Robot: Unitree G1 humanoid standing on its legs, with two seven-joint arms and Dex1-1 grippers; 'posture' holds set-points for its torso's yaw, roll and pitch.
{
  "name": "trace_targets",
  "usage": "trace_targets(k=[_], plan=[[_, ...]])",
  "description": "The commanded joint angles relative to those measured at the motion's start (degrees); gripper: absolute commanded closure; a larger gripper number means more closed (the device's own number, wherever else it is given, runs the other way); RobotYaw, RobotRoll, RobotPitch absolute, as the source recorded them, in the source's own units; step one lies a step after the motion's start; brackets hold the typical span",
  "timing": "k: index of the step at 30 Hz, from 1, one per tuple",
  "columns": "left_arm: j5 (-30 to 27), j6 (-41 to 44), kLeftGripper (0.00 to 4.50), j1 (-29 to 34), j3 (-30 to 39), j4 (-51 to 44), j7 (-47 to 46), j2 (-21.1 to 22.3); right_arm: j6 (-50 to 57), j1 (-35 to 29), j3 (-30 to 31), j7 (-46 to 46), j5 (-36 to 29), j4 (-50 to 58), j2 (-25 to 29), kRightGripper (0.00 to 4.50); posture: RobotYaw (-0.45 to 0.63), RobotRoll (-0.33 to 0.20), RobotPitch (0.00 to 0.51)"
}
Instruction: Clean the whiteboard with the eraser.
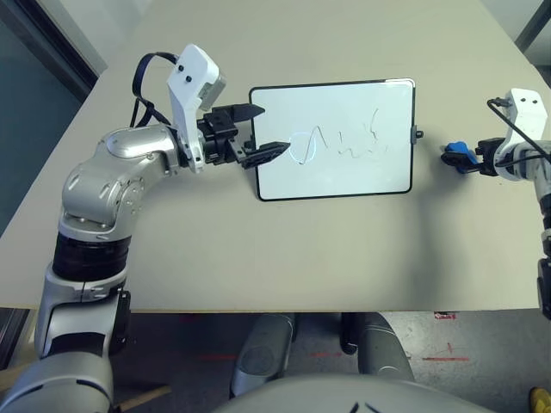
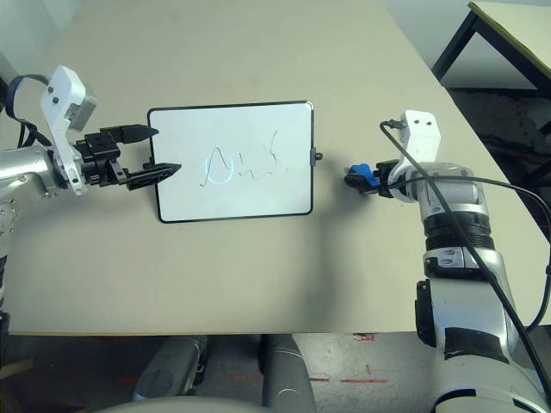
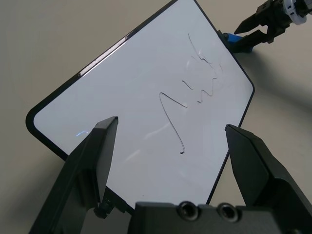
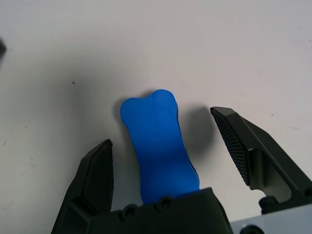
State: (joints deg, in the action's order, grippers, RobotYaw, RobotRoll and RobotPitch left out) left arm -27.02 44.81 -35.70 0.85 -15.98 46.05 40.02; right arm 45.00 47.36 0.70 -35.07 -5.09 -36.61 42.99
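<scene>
On the tan table (image 1: pixel 215 258) lies the whiteboard (image 1: pixel 344 172), flat, near the middle. Its long sides run left to right. Thin wavy pen lines (image 1: pixel 340 142) cross the middle of it. A small black knob (image 1: pixel 418 133) sticks out from its right short side.

To the right of the board, apart from it, lies the eraser (image 4: pixel 158 146). It is a small bright blue block, a bit pinched in at the middle like a bone. It lies flat on the table. From the head views its long way seems to run left to right, with one end toward the board, but the claw hides much of it there, so that is not sure.

The right claw (image 4: pixel 168 156) comes in from the right and points toward the board. Its two black fingers (image 4: pixel 97 178) are spread wide, one on each side of the eraser. There is a gap of bare table between each finger and the blue block, so it is not pinching it. I cannot tell if the claw's base touches the eraser's hidden end.

The left claw (image 1: pixel 258 131) is at the board's left short side. Its fingers are spread wide too, and their tips reach over the board's left edge. It holds nothing. I cannot tell if the tips touch the board.

No boxes or bowls are on the table.
</scene>
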Motion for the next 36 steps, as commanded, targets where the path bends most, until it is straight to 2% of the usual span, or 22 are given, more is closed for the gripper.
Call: trace_targets(k=[1,4,7,14,16,17,22,26,30,36], plan=[[-0.44,0.76,0.00,-0.04,-0.37,-1.45,-0.01,0.37,2.75,-0.25,-1.25,1.39,0.07,-1.14,-0.90,0.04,0.21,0.000,0.188],[-0.47,0.83,0.00,-0.15,-0.21,-1.46,0.02,0.53,4.20,-0.22,-2.63,2.44,-0.35,-1.24,-1.63,0.04,0.22,0.000,0.187],[-0.47,0.92,0.00,-0.33,-0.11,-1.47,0.01,0.60,4.46,0.08,-3.46,3.32,-0.22,-1.99,-1.91,0.59,0.22,0.000,0.184],[-0.27,0.77,0.00,-0.84,-0.19,-1.19,-0.16,0.40,4.75,0.68,-4.16,3.29,-0.41,-3.20,-2.39,2.86,0.22,0.000,0.178],[-0.26,0.78,0.00,-1.07,-0.25,-1.09,-0.24,0.28,4.59,0.88,-4.18,3.31,-0.34,-3.51,-2.37,3.40,0.22,0.000,0.177],[-0.22,0.75,0.00,-1.20,-0.30,-0.96,-0.24,0.24,4.53,1.02,-4.19,3.33,-0.31,-3.69,-2.35,3.51,0.22,0.000,0.176],[-0.14,0.48,0.00,-1.49,-0.60,-0.60,-0.16,0.15,4.04,1.58,-5.32,4.11,-0.53,-3.21,-1.73,3.62,0.21,0.000,0.172],[-0.16,0.40,0.00,-1.76,-0.89,-0.61,0.27,0.27,3.98,3.20,-5.75,4.72,-0.42,1.18,-0.42,3.62,0.21,0.000,0.166],[-0.04,0.42,0.00,-1.92,-1.21,-0.70,1.09,0.84,3.83,5.90,-5.20,4.79,-0.59,8.81,0.02,3.63,0.20,0.000,0.156],[0.66,-0.22,0.00,-2.62,-1.98,0.31,2.36,1.68,10.45,8.18,-3.29,2.64,-5.89,26.61,-5.62,3.63,0.20,0.000,0.144]])
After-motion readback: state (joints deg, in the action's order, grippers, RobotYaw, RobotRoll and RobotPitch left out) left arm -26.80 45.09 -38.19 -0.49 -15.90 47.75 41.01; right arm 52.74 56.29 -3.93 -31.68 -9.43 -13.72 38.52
